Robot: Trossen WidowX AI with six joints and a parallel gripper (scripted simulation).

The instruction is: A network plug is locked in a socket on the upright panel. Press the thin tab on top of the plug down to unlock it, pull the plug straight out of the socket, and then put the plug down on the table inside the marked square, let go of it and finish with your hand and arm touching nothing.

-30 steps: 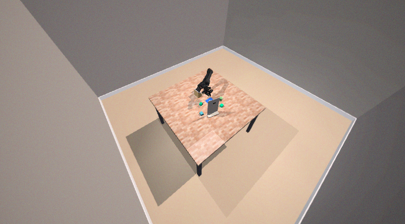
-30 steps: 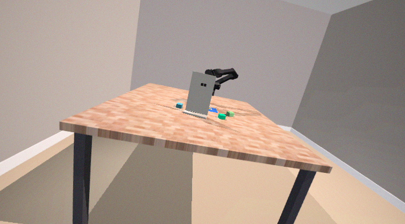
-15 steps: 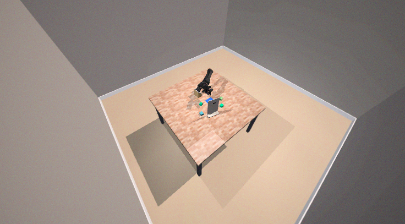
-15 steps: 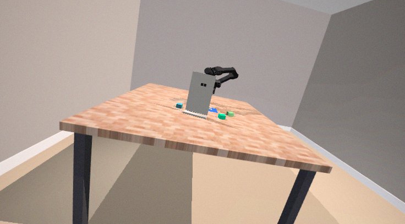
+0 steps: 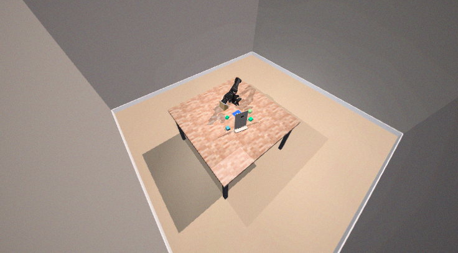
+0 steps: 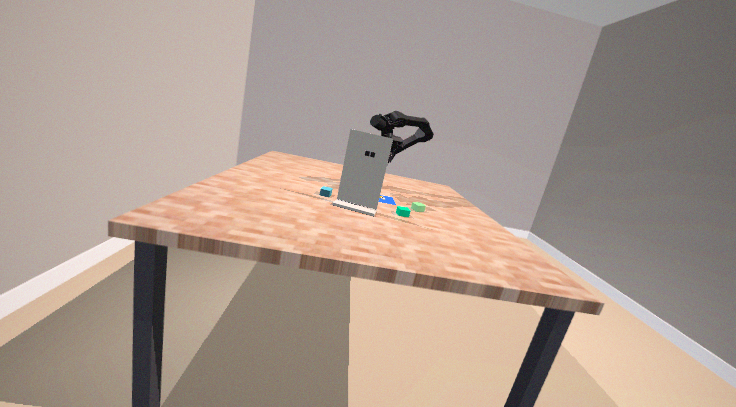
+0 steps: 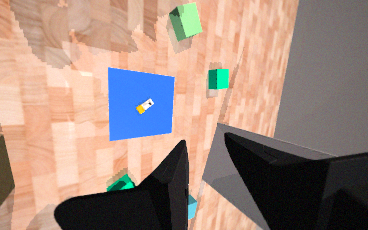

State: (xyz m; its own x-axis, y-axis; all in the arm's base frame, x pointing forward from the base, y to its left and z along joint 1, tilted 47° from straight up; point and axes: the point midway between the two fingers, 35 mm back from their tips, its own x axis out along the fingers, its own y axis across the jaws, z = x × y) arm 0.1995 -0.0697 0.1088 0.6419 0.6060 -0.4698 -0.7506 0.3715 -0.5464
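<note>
The small plug (image 7: 145,106), white with a yellow end, lies on the blue marked square (image 7: 120,85) (image 5: 234,114) (image 6: 388,201), near its middle and away from its edges. My gripper (image 7: 205,141) is partly open, with nothing between its fingertips. It hangs above the table, clear of the plug, which lies up and left of the fingertips in the wrist view. The grey upright panel (image 5: 240,122) (image 6: 362,177) (image 7: 215,157) stands beside the square. Its dark socket opening (image 5: 242,116) shows no plug in the top view.
A light green block (image 7: 189,21) (image 5: 249,111) (image 6: 418,207), a green block (image 7: 218,79) (image 5: 250,119) (image 6: 403,211), another green block (image 7: 121,184) (image 5: 226,117) and a teal block (image 7: 192,206) (image 5: 227,128) (image 6: 325,192) lie around the square and panel. A tan box (image 5: 223,105) stands near the arm.
</note>
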